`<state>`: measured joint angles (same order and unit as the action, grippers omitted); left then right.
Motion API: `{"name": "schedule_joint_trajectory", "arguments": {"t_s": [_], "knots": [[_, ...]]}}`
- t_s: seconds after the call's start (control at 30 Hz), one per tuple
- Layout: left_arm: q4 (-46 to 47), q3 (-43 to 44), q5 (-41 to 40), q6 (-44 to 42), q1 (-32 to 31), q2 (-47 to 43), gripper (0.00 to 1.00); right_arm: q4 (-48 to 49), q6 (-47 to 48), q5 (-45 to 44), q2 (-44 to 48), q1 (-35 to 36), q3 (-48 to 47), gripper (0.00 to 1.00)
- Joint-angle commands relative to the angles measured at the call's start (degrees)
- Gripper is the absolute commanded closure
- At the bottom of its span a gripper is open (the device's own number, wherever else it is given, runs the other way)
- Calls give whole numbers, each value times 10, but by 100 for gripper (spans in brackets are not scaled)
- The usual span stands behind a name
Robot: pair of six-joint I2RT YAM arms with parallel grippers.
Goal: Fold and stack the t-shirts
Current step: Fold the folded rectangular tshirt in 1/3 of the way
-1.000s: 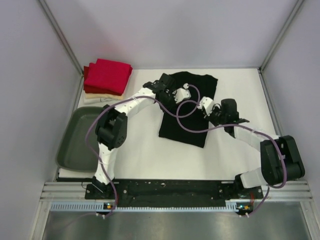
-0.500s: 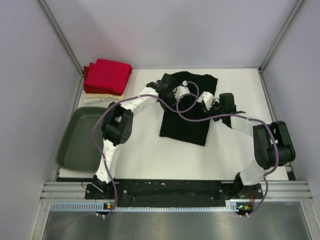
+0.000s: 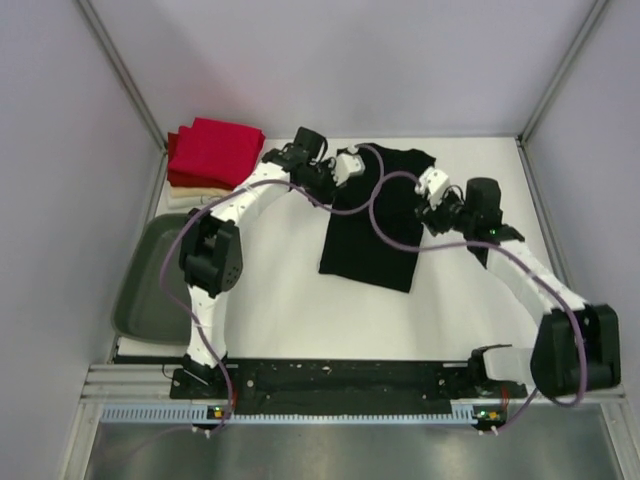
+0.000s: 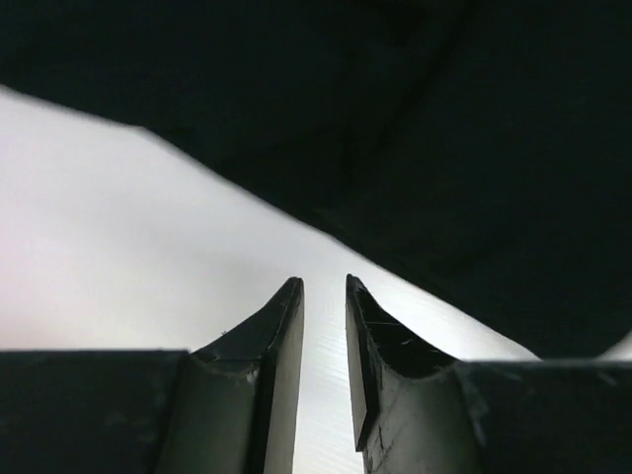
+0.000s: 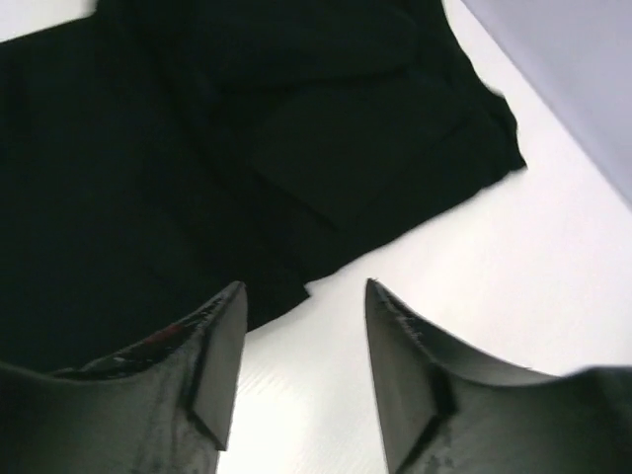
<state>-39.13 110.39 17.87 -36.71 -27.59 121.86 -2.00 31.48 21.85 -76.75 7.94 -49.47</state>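
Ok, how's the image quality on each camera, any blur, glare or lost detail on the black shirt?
Top external: sharp, evenly lit; the black t-shirt is a flat dark shape. Left wrist: shirt soft and featureless, white table glaring. Right wrist: shirt folds faintly visible, near fingers slightly soft.

Now the right claw (image 5: 304, 298) hangs spread wide over the black t-shirt (image 5: 197, 148) edge, white table (image 5: 523, 286) between its fingers.

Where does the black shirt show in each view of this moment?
Top external: black shirt lies mid-table, towards the back.
Left wrist: shirt fills the top and right.
Right wrist: shirt fills the upper left.
Shared landmark: the white table beside the shirt's edge.
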Motion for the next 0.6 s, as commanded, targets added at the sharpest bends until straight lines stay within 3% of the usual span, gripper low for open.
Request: {"name": "schedule_joint_trajectory", "arguments": {"t_s": [0.0,0.1,0.3,0.57], "knots": [[-88,-134,223,-160,-29,-119,68,-65,156,74,142,76,109,43],[-78,-242,207,-208,-46,-162,50,-112,199,16,185,165,156,40],[-30,-311,127,-223,-71,-153,34,-139,209,-91,147,259,198,40],[-16,-331,53,-218,-98,-117,31,-125,198,-146,53,273,184,44]]}}
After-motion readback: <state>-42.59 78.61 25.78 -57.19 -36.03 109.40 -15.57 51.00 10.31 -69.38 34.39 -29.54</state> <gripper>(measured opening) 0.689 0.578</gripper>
